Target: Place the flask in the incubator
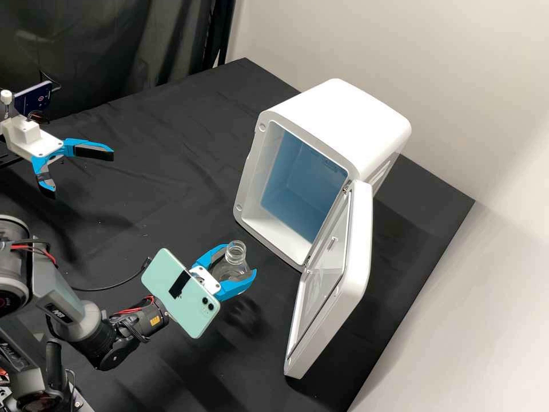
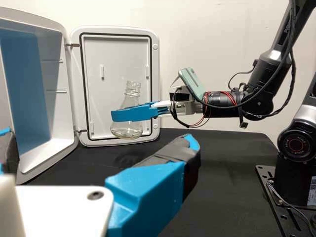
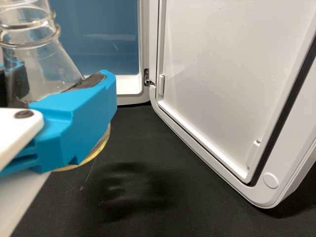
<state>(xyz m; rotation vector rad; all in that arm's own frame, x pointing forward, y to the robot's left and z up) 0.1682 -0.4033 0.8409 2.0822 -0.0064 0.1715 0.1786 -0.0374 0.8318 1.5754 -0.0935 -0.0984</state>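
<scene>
Transport step: right jaws clamp the flask point(image 1: 235, 256), left jaws gape empty (idle); next, ease it into the incubator point(image 1: 343, 114).

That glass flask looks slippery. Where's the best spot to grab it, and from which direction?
Probably the sloped body just under the neck, coming in level from the side. The flask stands upright with an open mouth, so a sideways grip keeps it level, and the body gives the fingers more glass than the thin neck. The right gripper holds it that way.
</scene>
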